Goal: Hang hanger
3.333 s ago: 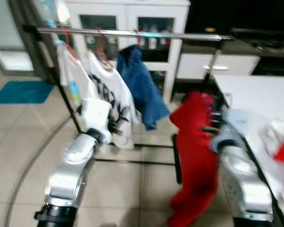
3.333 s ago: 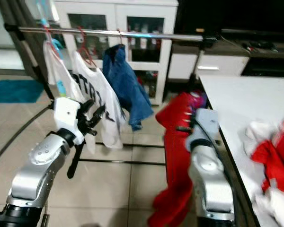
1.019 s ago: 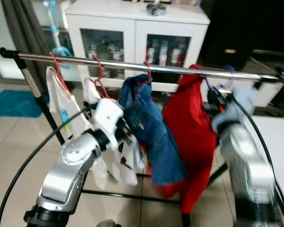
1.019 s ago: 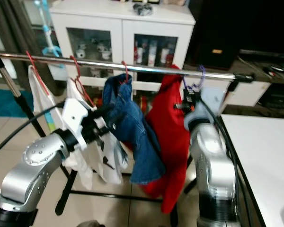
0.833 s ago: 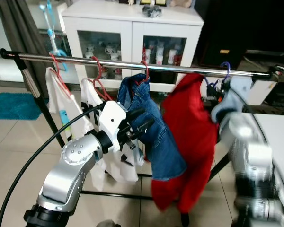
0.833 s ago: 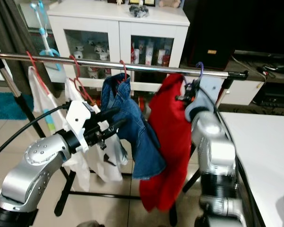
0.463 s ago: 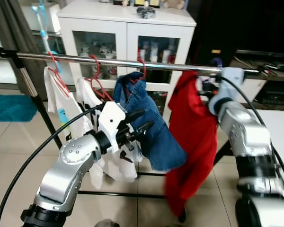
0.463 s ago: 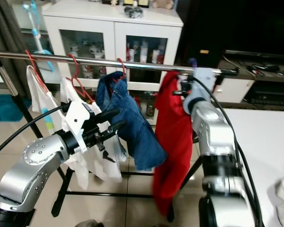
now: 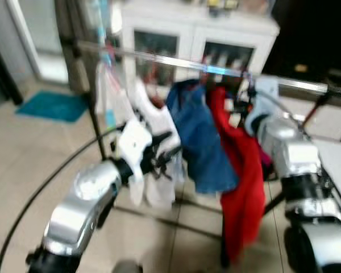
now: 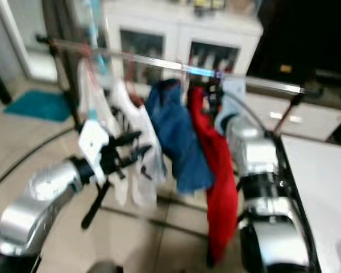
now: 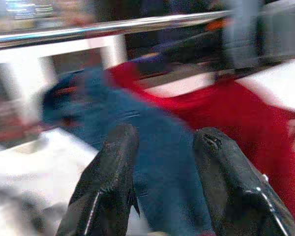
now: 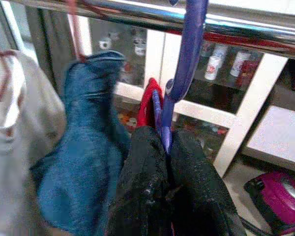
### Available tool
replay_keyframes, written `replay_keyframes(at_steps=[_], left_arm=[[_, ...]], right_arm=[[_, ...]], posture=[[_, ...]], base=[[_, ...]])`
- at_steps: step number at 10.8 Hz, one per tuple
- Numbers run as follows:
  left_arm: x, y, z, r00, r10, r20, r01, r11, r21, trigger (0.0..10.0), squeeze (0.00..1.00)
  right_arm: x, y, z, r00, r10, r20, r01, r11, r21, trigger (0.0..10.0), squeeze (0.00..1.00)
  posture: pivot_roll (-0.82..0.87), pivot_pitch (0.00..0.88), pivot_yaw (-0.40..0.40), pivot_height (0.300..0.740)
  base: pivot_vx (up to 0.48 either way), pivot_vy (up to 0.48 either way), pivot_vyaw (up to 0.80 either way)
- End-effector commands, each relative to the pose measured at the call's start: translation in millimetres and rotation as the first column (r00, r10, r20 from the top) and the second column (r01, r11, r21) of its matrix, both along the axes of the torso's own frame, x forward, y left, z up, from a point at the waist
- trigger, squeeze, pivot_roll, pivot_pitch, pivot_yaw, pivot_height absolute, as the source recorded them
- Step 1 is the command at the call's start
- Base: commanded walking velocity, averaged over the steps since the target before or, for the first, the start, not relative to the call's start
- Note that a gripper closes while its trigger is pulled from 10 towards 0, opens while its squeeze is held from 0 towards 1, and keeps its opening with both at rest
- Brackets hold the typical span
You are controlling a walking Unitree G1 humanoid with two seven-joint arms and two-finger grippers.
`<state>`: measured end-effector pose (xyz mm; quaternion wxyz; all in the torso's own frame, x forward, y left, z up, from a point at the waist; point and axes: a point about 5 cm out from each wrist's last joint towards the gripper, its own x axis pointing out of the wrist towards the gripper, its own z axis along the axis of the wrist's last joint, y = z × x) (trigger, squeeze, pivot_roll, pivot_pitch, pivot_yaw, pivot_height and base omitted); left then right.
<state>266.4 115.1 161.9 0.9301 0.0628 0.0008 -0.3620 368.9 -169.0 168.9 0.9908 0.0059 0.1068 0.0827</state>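
Purple hanger held in front of the chrome rail of the garment rack, carrying the red garment; neck of the hanger pinched between the jaws of the right gripper, pressed together on it just below the rail.

Left to right across the scene, as noted:

- Teal mat on the tiled floor, far left, well apart from the rack.
- Dark upright post of the rack at the left end of the rail.
- White shirt on a red hanger, first on the rail.
- Second white shirt with black print, just beside the first.
- Left gripper held out in front of the white shirts, jaws spread, holding nothing; black fingers seen in the left wrist view pointing toward the blue garment.
- Blue denim garment hanging at mid rail, just left of the red garment and touching it.
- Red garment draped long toward the floor, directly beneath the right gripper.
- Right arm raised to the rail, silver forearm beside the red garment.
- White glass-fronted cabinet behind the rack, small bottles on its shelves.
- White table edge at far right.
- Magenta object on the floor in the right wrist view; kind cannot be determined.

Head views blurred; fine detail not legible.
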Motion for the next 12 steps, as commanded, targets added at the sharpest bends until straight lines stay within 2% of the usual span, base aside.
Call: replay_keyframes(at_steps=[1, 2, 3, 4, 6, 7, 9, 12], left_arm=[[9.2, 4.5, 2.2, 0.995, 0.101, 0.026, -0.101, 0.995, 0.002, 10.0, 0.00], [11.4, 7.6, 3.3, 0.986, 0.162, 0.029, -0.161, 0.986, -0.038, 10.0, 0.00], [13.4, 10.9, 2.1, 0.973, 0.231, 0.022, -0.230, 0.971, -0.059, 10.0, 0.00], [14.7, 11.5, -0.7, 0.961, 0.274, 0.031, -0.272, 0.961, -0.047, 10.0, 0.00], [17.6, 11.7, -3.0, 0.951, 0.307, 0.036, -0.305, 0.951, -0.041, 10.0, 0.00], [18.3, 10.3, -2.9, 0.950, 0.307, 0.055, -0.306, 0.952, -0.022, 10.0, 0.00], [18.2, 10.5, -3.8, 0.947, 0.315, 0.062, -0.315, 0.949, -0.015, 10.0, 0.00], [18.2, 11.4, -2.8, 0.943, 0.326, 0.064, -0.325, 0.945, -0.028, 10.0, 0.00]], right_arm=[[-3.2, -10.7, 12.5, 0.995, -0.048, 0.089, 0.045, 0.999, 0.026, 10.0, 0.00], [-11.2, -12.0, 11.5, 0.989, -0.076, 0.125, 0.072, 0.997, 0.038, 10.0, 0.00], [-26.5, -9.4, 10.9, 0.977, -0.098, 0.190, 0.090, 0.995, 0.050, 10.0, 0.00], [-44.0, -4.7, 7.7, 0.966, -0.099, 0.238, 0.096, 0.995, 0.024, 10.0, 0.00], [-60.3, 0.5, 0.1, 0.968, -0.095, 0.231, 0.096, 0.995, 0.009, 10.0, 0.00], [-72.2, 1.2, -1.0, 0.962, -0.135, 0.238, 0.132, 0.991, 0.030, 10.0, 0.00], [-81.7, 6.1, -7.1, 0.963, -0.143, 0.227, 0.139, 0.990, 0.037, 10.0, 0.00], [-86.9, 9.9, -11.9, 0.971, -0.145, 0.192, 0.139, 0.989, 0.046, 10.0, 0.00]], posture=[[0.07, 0.005, -0.049, 0.740], [0.06, 0.013, -0.049, 0.740], [0.05, 0.020, -0.040, 0.740], [0.05, 0.025, -0.033, 0.740], [0.04, 0.027, -0.030, 0.740], [0.04, 0.025, -0.038, 0.740], [0.04, 0.025, -0.042, 0.740], [0.05, 0.025, -0.043, 0.740]], base=[[0.000, 0.000, 0.00], [0.000, 0.000, 0.00], [0.000, 0.000, 0.00], [0.000, 0.000, 0.00], [0.000, -0.122, 0.00], [0.000, -0.356, 0.00], [0.000, -0.443, 0.00], [0.000, 0.000, 0.00]])
